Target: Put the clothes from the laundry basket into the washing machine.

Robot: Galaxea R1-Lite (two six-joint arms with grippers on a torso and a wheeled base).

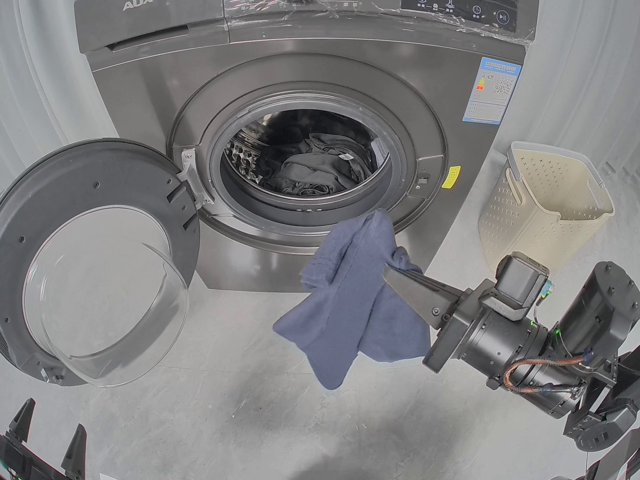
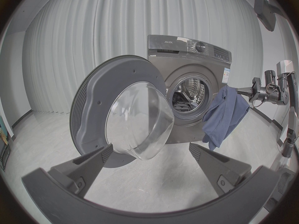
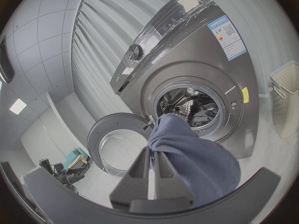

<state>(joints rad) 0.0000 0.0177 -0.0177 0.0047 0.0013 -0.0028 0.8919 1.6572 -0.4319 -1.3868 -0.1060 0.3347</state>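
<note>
Right gripper (image 1: 390, 273), clamped tight on cloth (image 1: 350, 301), holds it at drum's (image 1: 247, 156) five o'clock, poised for loading.

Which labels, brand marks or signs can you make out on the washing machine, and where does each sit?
Brand lettering: top left of the washing machine front, not quoted here.
Blue energy label: upper right front; print too small to read.
Yellow sticker: right of the drum opening; unreadable.
Control panel icons: too small.
</note>
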